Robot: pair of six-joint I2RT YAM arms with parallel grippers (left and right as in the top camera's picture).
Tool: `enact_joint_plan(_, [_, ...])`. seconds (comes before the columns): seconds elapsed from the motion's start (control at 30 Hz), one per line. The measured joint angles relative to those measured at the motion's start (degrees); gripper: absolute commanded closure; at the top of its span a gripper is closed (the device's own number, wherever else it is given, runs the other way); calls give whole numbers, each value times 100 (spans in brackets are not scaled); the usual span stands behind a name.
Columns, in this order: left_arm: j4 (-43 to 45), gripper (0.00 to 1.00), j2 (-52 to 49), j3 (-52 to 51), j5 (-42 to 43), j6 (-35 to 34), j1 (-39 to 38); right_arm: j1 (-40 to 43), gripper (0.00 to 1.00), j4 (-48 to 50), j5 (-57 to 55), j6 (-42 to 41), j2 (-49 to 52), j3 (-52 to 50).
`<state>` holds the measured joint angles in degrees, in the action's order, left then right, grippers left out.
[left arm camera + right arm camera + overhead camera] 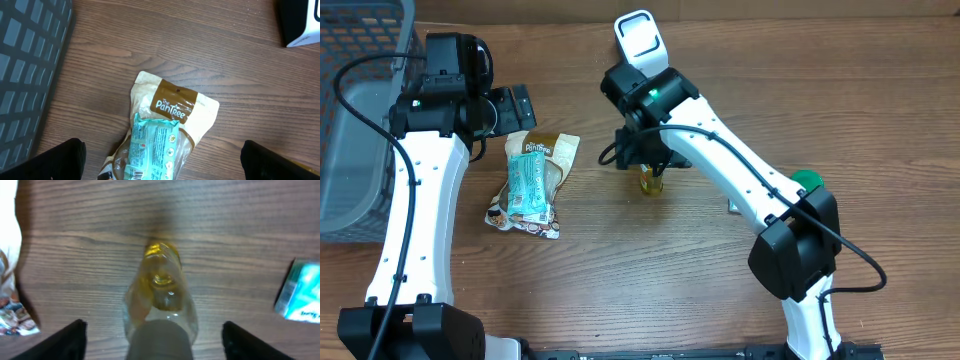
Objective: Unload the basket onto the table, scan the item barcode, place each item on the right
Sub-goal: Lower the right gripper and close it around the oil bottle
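1. Right gripper hangs over a small bottle of yellow liquid, its fingers spread wide on either side and clear of it.
2. The bottle sits on the wooden table near its middle, with the white scanner at the far edge.
3. Left gripper, wide and empty, hovers above a teal pack lying on a brown PanTree bag, near a grey basket.

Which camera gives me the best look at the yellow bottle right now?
Right wrist: the yellow bottle fills the centre of the frame, slightly blurred. Overhead shows only a small part of it, poking out under the right arm. Left wrist shows only a sliver of it.
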<state>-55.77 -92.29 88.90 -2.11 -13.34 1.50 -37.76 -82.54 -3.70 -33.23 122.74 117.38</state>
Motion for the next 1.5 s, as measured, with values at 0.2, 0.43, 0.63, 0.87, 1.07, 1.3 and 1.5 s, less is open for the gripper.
enact_joint_plan(0.2, [0,1,0,0,0,0,0,87,26,203,118,-90,0,-2])
enact_joint_plan(0.43, [0,0,0,0,0,0,0,87,36,586,138,-120,-2,-391])
enact_joint_plan(0.63, [2,0,0,0,0,0,0,85,43,588,133,-127,-2,-461])
enact_joint_plan(0.87, [2,0,0,0,0,0,0,87,43,686,125,-127,-2,-557])
enact_joint_plan(1.07, [0,0,0,0,-2,0,0,87,44,686,35,-125,-2,-570])
enact_joint_plan(1.3, [0,0,0,0,-2,0,0,87,47,610,26,-125,-2,-570])
enact_joint_plan(1.5, [2,0,0,0,0,0,-2,87,46,651,26,-116,-2,-570])
